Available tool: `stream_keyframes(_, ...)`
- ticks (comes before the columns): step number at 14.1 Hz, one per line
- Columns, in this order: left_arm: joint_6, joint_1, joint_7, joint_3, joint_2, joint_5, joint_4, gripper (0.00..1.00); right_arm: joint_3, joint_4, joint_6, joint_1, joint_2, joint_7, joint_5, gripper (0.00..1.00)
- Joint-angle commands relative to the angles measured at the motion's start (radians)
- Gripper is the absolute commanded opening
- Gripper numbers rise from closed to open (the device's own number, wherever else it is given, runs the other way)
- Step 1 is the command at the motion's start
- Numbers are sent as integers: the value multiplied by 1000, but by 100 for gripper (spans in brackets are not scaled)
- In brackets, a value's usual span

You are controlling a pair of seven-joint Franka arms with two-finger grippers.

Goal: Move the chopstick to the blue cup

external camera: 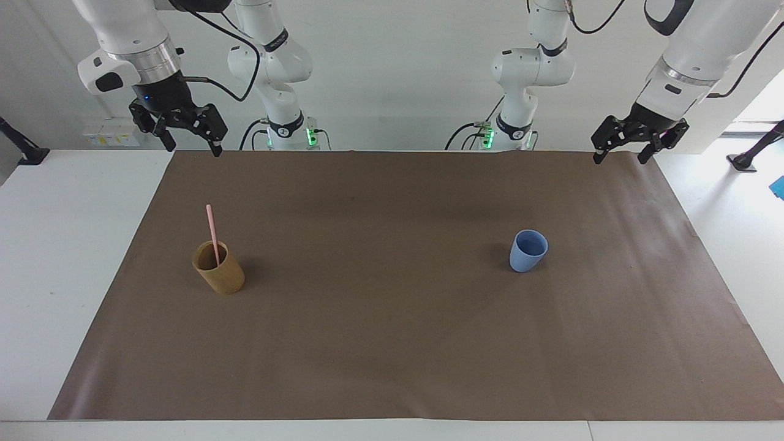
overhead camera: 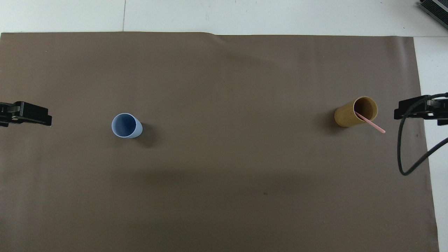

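Nothing was yet done: the chopstick [external camera: 212, 233] stood in the tan cup [external camera: 219, 275] toward the bench's right-arm end (blue cup [external camera: 528, 250] empty, well apart), while the right pincer [external camera: 189, 137] and left pincer [external camera: 621, 146] hung open, holding nothing.

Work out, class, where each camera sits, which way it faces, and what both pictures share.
Facing view: high across the table, looking at the robots; both arms, bases and the open right gripper and left gripper show.
Overhead view: high above the robots' end, looking steeply down; only gripper tips show.
Shared: chopstick standing in the brown cup, blue cup, brown mat.
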Motion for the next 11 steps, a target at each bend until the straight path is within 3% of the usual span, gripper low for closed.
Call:
stream_keyframes(1, -12, 12, 11, -6, 3, -10, 16, 100, 5, -9, -1, -7, -8, -6, 11, 100)
stream_keyframes(11, -12, 12, 12, -6, 3, -10, 16, 100, 5, -6, -2, -14, -6, -12, 11, 100)
